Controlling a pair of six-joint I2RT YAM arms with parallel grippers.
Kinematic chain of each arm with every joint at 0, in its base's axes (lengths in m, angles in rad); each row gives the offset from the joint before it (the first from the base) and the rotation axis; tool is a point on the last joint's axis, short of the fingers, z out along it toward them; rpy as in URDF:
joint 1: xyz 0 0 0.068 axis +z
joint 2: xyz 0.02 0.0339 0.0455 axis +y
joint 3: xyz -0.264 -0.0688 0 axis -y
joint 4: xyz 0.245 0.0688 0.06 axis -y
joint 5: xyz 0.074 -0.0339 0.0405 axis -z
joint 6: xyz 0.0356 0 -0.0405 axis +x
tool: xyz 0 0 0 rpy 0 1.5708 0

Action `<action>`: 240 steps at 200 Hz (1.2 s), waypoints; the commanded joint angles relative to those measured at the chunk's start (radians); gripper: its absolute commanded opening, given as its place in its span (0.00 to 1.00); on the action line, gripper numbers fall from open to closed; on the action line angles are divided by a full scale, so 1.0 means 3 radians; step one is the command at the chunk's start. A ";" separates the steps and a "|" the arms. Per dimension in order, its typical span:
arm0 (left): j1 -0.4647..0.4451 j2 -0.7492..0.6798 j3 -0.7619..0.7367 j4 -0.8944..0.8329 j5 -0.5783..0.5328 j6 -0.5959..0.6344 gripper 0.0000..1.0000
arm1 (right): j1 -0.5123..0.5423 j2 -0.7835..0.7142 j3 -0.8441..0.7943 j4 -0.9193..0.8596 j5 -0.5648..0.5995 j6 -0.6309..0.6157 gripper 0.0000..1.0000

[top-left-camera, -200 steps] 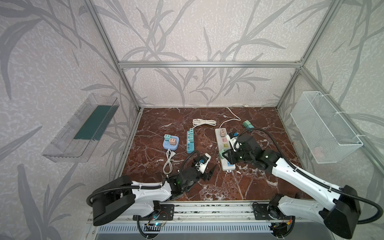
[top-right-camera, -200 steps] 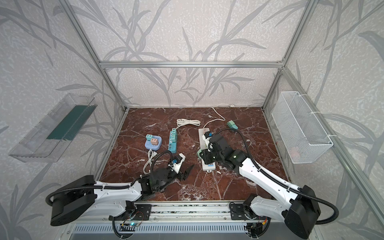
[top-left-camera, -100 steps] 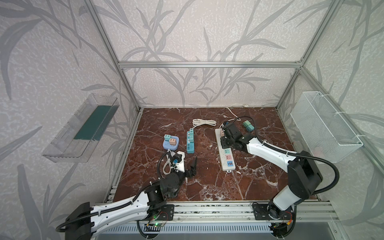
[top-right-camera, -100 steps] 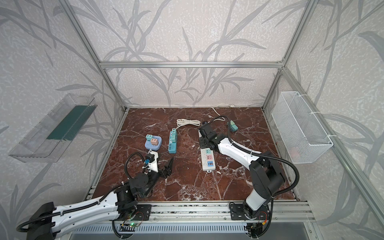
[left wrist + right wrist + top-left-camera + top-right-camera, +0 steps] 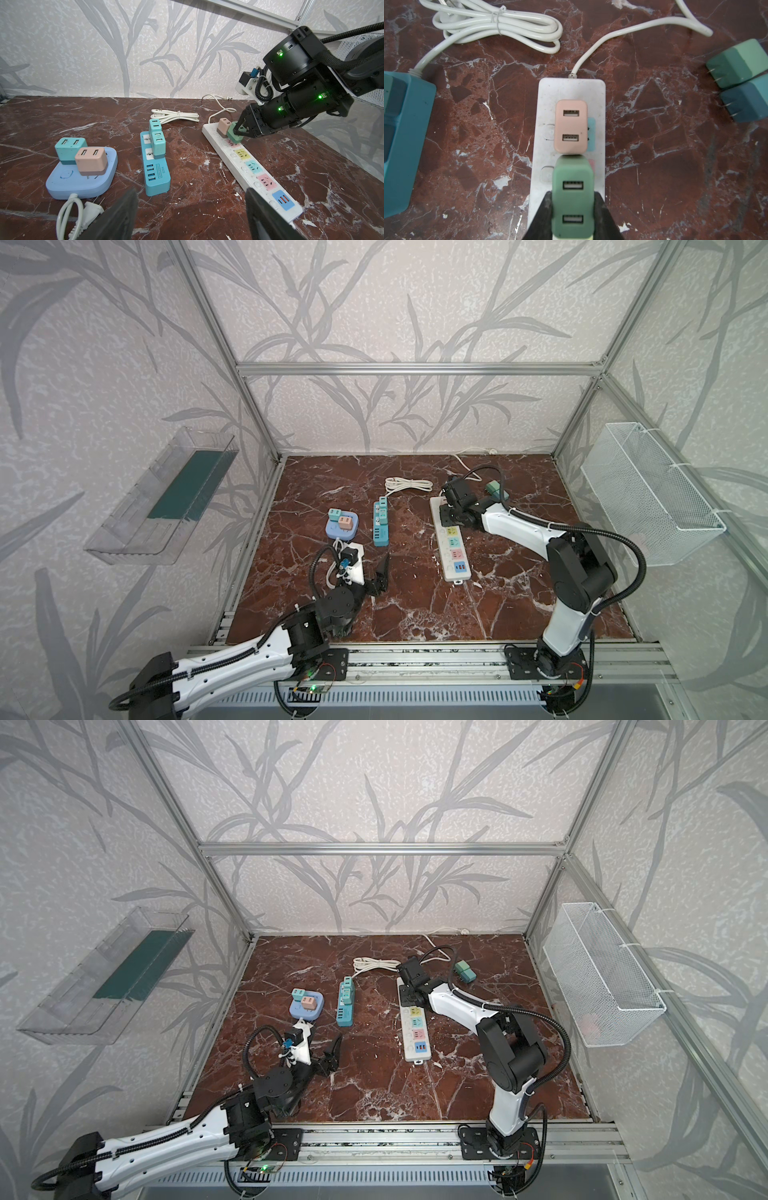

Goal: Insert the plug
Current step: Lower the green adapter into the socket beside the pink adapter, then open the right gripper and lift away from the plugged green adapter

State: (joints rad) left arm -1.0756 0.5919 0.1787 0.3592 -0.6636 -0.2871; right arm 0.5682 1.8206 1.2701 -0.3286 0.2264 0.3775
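The right gripper (image 5: 572, 197) is squeezed tight on the green plug (image 5: 572, 172), over the far end of the white power strip (image 5: 599, 91), just beside the pink plug (image 5: 570, 126). If it bumps the pink one or goes down crooked, the pins may miss the holes. The left gripper (image 5: 190, 190) is wide open and empty, so the strip could slide.
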 commanded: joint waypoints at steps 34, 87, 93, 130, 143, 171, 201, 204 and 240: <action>0.0027 -0.0056 0.0024 -0.0021 -0.0002 -0.0009 0.82 | -0.0012 0.0080 0.0167 -0.0345 0.0002 0.0206 0.00; 0.0028 -0.0171 -0.0003 -0.0058 0.0011 -0.0030 0.82 | -0.0005 0.0088 0.0143 -0.0441 0.0084 0.0271 0.00; 0.0027 -0.0173 -0.0003 -0.0057 0.0016 -0.0034 0.82 | -0.0002 0.0109 0.0149 -0.0442 0.0071 0.0275 0.00; 0.0027 -0.0178 -0.0008 -0.0035 0.0018 -0.0022 0.82 | 0.0014 0.0293 0.0260 -0.0532 0.0158 0.0306 0.00; 0.0027 -0.0189 -0.0012 -0.0031 0.0013 -0.0015 0.82 | 0.0017 0.0345 0.0275 -0.0591 0.0206 0.0333 0.00; 0.0036 -0.0238 -0.0040 -0.0024 0.0023 -0.0010 0.82 | 0.0018 0.0440 0.0221 -0.0634 0.0171 0.0393 0.00; 0.0033 -0.0314 -0.0073 -0.0029 0.0028 0.0000 0.82 | 0.0017 0.0625 0.0306 -0.0883 0.0127 0.0418 0.00; 0.0032 -0.0322 -0.0079 -0.0027 0.0029 0.0001 0.82 | 0.0016 0.0630 0.0297 -0.0894 0.0121 0.0420 0.00; 0.0034 -0.0417 -0.0093 -0.0057 0.0054 0.0002 0.82 | 0.0018 0.0724 0.0290 -0.1023 0.0075 0.0399 0.00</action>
State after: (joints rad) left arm -1.0710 0.4877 0.1635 0.3573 -0.6510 -0.2844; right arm 0.5808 1.9388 1.3972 -0.4671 0.2653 0.4843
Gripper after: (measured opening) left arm 0.821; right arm 0.272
